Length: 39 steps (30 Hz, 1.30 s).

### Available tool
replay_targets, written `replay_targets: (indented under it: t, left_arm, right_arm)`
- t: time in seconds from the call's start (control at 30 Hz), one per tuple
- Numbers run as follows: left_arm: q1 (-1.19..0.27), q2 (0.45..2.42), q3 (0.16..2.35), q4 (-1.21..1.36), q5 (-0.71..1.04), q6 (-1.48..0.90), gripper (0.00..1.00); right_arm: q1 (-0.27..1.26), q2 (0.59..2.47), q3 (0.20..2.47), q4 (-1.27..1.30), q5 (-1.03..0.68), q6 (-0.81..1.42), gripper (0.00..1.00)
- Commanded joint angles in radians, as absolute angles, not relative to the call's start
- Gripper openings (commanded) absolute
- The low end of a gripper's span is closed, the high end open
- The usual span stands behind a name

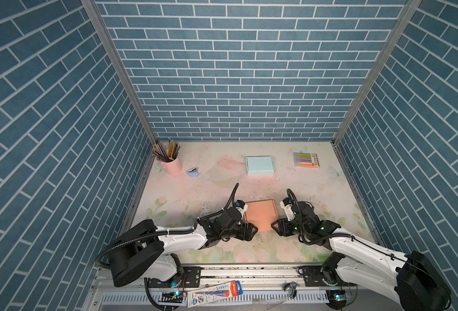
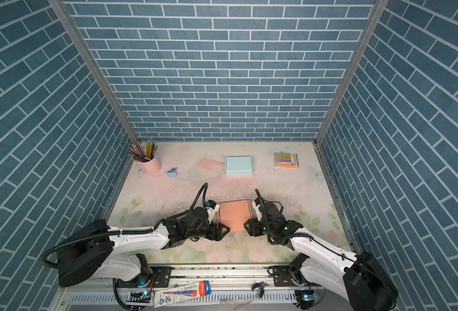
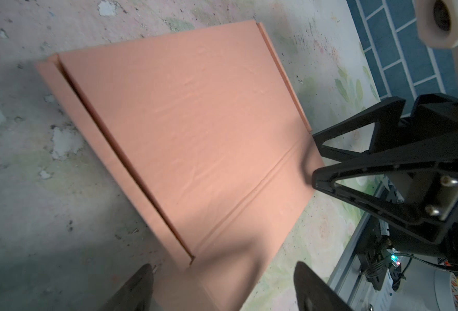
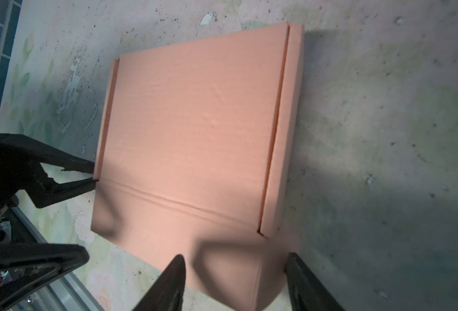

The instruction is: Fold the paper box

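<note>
A salmon paper box (image 1: 261, 215) (image 2: 234, 213) lies flat on the floral table, lid down, with narrow side flaps along both long edges and a crease near its front end. My left gripper (image 1: 254, 232) (image 3: 222, 282) is open at the box's (image 3: 195, 140) near left corner, and the front flap lies between its fingertips. My right gripper (image 1: 275, 227) (image 4: 234, 266) is open at the near right corner of the box (image 4: 195, 129), its fingers standing either side of that flap. Each wrist view shows the opposite gripper at the other near corner.
At the back stand a light blue folded box (image 1: 260, 165), a pink cup of pencils (image 1: 172, 164), a small blue stapler (image 1: 193, 172) and a marker pack (image 1: 306, 160). A pen packet (image 1: 217, 292) lies on the front rail. Brick-pattern walls close in three sides.
</note>
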<state>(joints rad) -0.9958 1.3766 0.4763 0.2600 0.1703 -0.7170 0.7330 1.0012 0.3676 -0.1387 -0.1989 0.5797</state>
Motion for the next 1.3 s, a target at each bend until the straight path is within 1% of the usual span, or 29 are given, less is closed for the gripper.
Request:
replay_targets:
  t: [0.0,0.47,1.27]
  left_arm:
    - [-1.008,1.388,0.49,0.284,0.15,-0.736,0.82]
    - [-1.019,1.389,0.486,0.278,0.126,-0.744,0.8]
    - [-1.037,1.236,0.422,0.125,0.051,-0.769,0.79]
  right_arm:
    - [0.739,1.004,0.352,-0.102,-0.233,0.626,0.6]
    - [0.773,0.994,0.335,-0.061,-0.251,0.669,0.61]
    - [0.782,0.987,0.327,-0.064,-0.24,0.678,0.59]
